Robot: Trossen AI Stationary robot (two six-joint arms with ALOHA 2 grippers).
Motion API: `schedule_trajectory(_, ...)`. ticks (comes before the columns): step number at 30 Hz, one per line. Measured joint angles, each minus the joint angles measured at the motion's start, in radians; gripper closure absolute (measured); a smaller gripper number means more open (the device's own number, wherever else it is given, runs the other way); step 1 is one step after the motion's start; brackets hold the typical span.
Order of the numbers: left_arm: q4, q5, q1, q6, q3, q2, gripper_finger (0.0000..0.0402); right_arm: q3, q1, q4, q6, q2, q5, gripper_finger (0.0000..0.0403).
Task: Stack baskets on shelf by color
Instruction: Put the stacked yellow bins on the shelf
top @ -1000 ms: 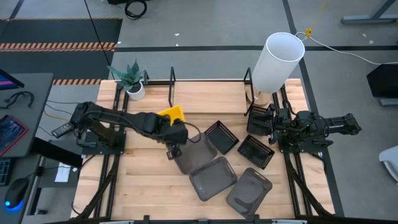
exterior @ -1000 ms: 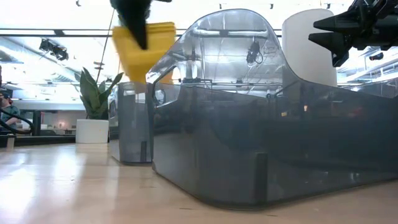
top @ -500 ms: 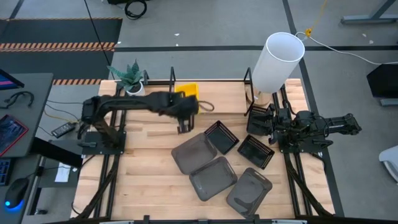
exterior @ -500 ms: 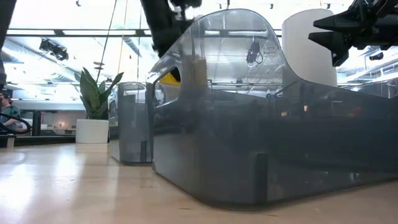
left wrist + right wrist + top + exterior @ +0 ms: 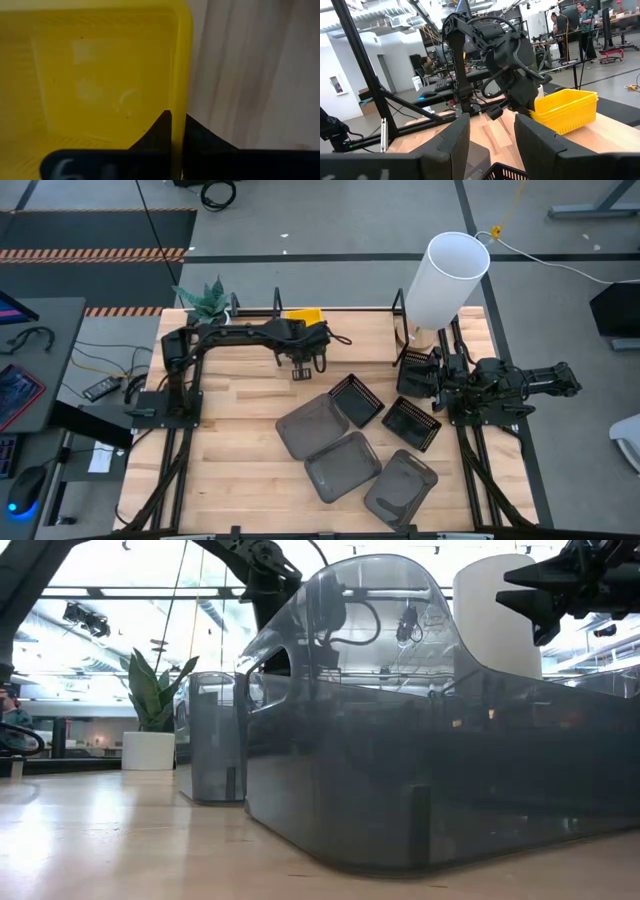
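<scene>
My left gripper (image 5: 305,332) reaches to the table's far edge, shut on a yellow basket (image 5: 305,316). It holds the basket just right of an upright divider (image 5: 278,304) of the black wire shelf. The right wrist view shows the basket (image 5: 566,113) nearly level, close over the wood; whether it rests there I cannot tell. Three dark grey baskets (image 5: 313,424) (image 5: 343,466) (image 5: 400,486) and three black mesh ones (image 5: 355,400) (image 5: 412,423) lie on the table. My right gripper (image 5: 418,385) waits open at the right side. My left gripper (image 5: 176,122) pinches the yellow basket's side wall at its rim (image 5: 181,97). One finger (image 5: 161,131) is inside the basket and the other (image 5: 202,136) outside. The fingers come steeply from above. The basket reaches away from them nearly level.
A tall white cylinder (image 5: 446,278) stands at the far right and a potted plant (image 5: 211,304) at the far left corner. The nearest grey basket (image 5: 430,760) fills most of the low view. Bare wood lies along the left and near sides.
My left gripper has swung from above the grey baskets toward the table's far edge and down to the shelf, rolling as it went. The yellow basket went with it, from hanging below the fingers to nearly level.
</scene>
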Motion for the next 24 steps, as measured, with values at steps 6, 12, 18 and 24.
schedule_trajectory(6,-0.043,-0.018,0.0,-0.005,-0.001,0.0,0.0351,0.0,0.0,0.003,0.0,0.0,0.0,0.0243)
schedule_trajectory(12,-0.088,-0.032,-0.002,-0.022,-0.002,0.0,0.0303,0.0,0.0,0.003,0.0,0.0,0.0,0.0243)
schedule_trajectory(18,-0.098,-0.047,-0.002,-0.045,-0.002,0.0,0.0254,0.0,0.0,0.003,0.0,0.0,0.0,0.0243)
schedule_trajectory(24,-0.183,-0.047,-0.004,-0.069,0.035,0.0,0.0216,0.0,0.0,0.003,0.0,0.0,0.0,0.0243)
